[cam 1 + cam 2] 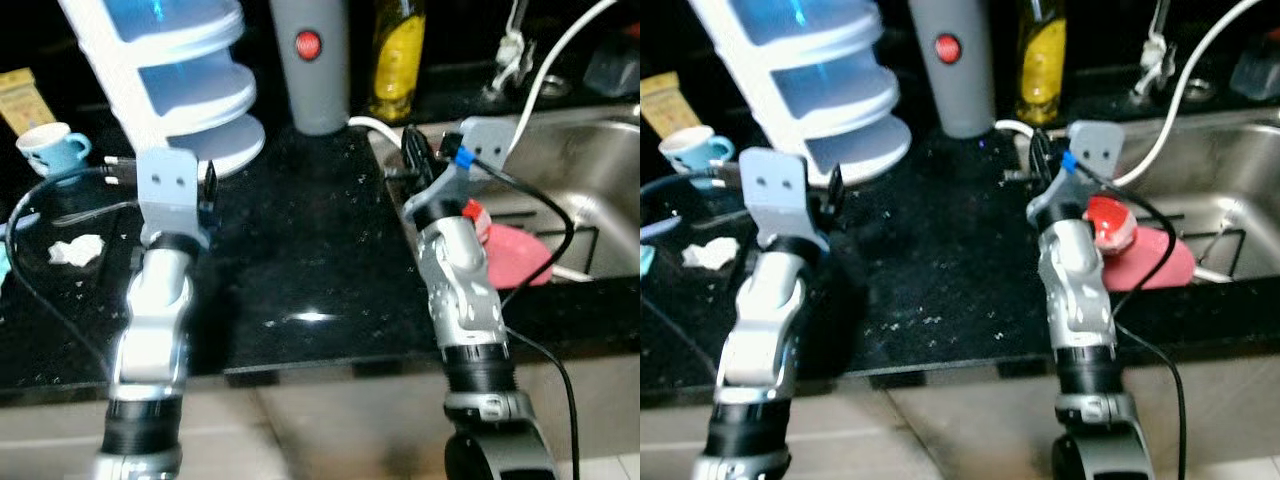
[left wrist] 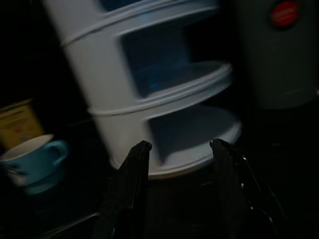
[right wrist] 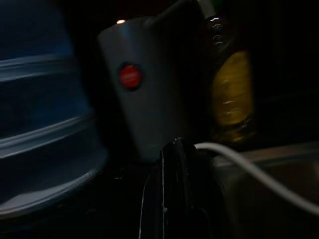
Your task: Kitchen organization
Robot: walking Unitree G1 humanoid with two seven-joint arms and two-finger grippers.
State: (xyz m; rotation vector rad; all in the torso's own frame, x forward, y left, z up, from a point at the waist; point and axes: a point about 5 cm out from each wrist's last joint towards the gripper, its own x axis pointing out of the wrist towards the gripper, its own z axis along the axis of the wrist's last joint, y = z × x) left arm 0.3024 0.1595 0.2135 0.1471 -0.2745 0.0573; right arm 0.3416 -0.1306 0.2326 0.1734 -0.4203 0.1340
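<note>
No single target given, so I read the white tiered rack [image 1: 190, 90] at the back left of the black worktop [image 1: 300, 260] as the nearest candidate. Left gripper [image 2: 177, 149] hangs just short of its bottom tier, jaws released, holding nothing. Right gripper [image 3: 174, 149] points at the grey canister [image 1: 312, 60], jaws clenched, empty. My read: barely started, nothing moved yet.

Count: one rack, one canister, one yellow bottle [image 1: 398, 55], one blue cup [image 1: 50, 150], one crumpled tissue [image 1: 75, 250], one pink item [image 1: 515, 255] in the sink [image 1: 600, 180].
</note>
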